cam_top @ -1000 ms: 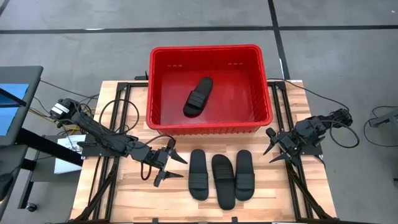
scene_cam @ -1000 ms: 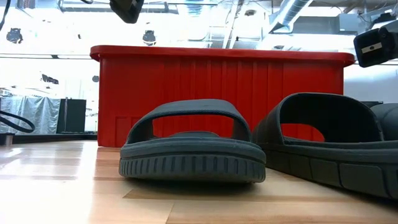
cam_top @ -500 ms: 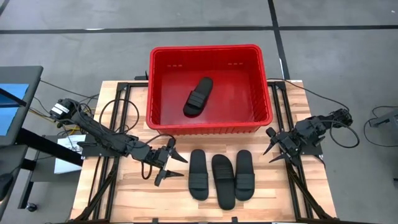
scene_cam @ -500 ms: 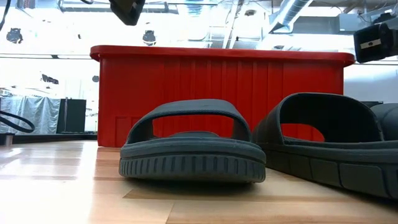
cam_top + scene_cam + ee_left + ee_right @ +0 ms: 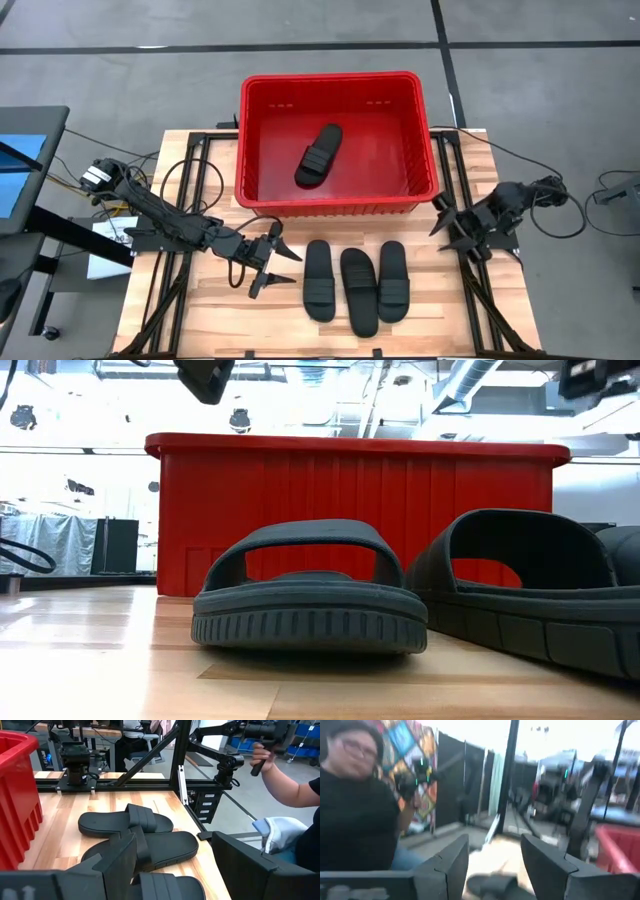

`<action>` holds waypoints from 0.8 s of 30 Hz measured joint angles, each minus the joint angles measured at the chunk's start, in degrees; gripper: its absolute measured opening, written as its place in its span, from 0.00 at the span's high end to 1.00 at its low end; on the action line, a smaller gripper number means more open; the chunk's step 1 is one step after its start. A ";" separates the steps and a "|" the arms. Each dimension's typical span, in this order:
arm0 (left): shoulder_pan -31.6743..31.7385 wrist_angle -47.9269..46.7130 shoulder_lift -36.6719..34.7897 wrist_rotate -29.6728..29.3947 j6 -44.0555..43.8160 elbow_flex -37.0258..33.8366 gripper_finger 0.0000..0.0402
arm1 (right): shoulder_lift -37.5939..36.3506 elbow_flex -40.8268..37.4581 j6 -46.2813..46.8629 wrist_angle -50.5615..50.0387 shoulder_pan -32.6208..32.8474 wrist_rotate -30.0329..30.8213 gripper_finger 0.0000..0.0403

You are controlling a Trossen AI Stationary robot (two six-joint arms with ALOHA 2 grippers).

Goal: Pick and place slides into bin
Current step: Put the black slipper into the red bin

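A pale butcher-block tabletop (image 5: 200, 310) sits on a black metal frame (image 5: 190, 160) over a grey concrete floor (image 5: 120, 90) crossed by dark seam lines. Overhead run bright lights and silver ducting (image 5: 470, 380) — a workshop. A seated person (image 5: 295, 795) in a black shirt is beside the table, near a colourful wall hanging (image 5: 415, 765).

Robotics lab or workshop, grey concrete floor (image 5: 150, 90), exposed ceiling ducts (image 5: 480, 380), black metal framing (image 5: 182, 765); person (image 5: 355, 815) nearby

In the low view we see the slide (image 5: 540, 595) in front of the bin, at the right of the view (image 5: 350, 510), cut by the edge, and the right wrist view is blurred.
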 joint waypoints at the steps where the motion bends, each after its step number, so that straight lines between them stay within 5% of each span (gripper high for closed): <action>1: 0.00 0.00 0.00 0.00 0.00 0.00 0.38 | 0.26 0.00 0.23 1.99 0.11 -0.46 0.57; 11: 0.00 -0.28 0.00 -0.02 0.72 0.00 0.38 | 4.91 -0.02 6.31 20.23 3.19 -1.24 0.57; 24: 0.00 -0.31 0.00 -0.05 1.01 0.00 0.38 | 5.97 -0.02 5.72 22.38 4.35 0.82 0.57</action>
